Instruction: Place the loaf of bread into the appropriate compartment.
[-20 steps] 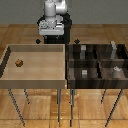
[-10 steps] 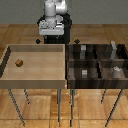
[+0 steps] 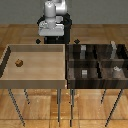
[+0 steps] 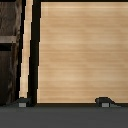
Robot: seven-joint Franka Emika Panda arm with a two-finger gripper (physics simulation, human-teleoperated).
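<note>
The loaf of bread (image 3: 19, 63) is a tiny brown lump on the floor of the light-wood tray (image 3: 35, 46), near the exterior view's left wall. The compartment (image 3: 94, 75) is the near-left quarter of the dark divided bin, with a small grey cube (image 3: 85, 73) in it. My gripper (image 3: 50, 39) hangs over the tray's far edge, well away from the bread. In the wrist view the gripper (image 4: 63, 102) is open and empty, its fingertips (image 4: 104, 101) far apart over the pale tray floor. The bread is out of the wrist view.
The far quarters of the bin hold tall grey blocks (image 3: 82, 50) (image 3: 114, 48). The near-right quarter holds a small pale piece (image 3: 116, 70). A dark wall (image 3: 66, 65) separates tray and bin. Both stand on thin legs over a wood floor.
</note>
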